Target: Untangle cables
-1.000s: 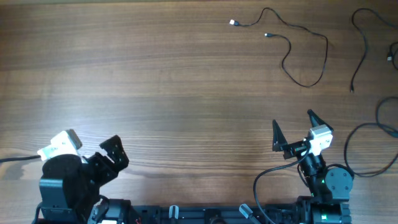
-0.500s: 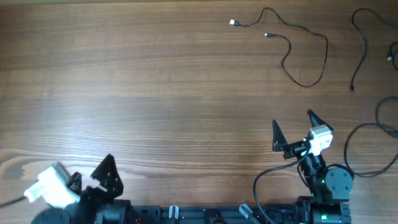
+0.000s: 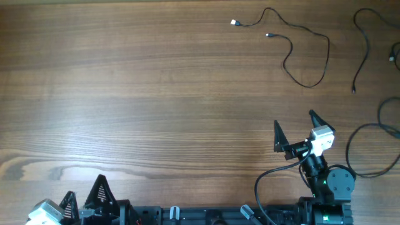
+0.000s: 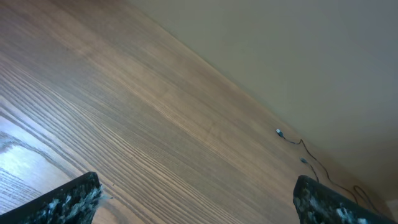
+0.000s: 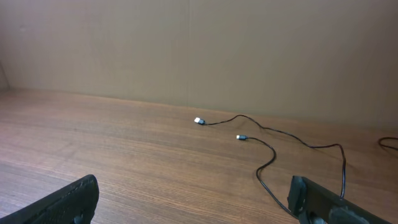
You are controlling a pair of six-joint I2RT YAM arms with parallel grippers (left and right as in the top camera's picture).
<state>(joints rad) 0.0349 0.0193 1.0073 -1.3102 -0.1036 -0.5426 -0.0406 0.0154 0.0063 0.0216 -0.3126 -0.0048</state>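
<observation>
Table [image 3: 156, 94], two cables [image 3: 327, 50] [image 3: 366, 53] (two grippers [image 3: 84, 187] [image 3: 293, 117] agape)

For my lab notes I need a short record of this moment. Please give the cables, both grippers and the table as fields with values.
looped cable: thin, black, loose at the far right, touched by nothing
pale plug: the left end of the looped cable
second cable: thin, black, further right, apart from the looped one
left gripper: open, empty, at the near left edge
right gripper: open, empty, short of the cables
table: wood grain
</observation>
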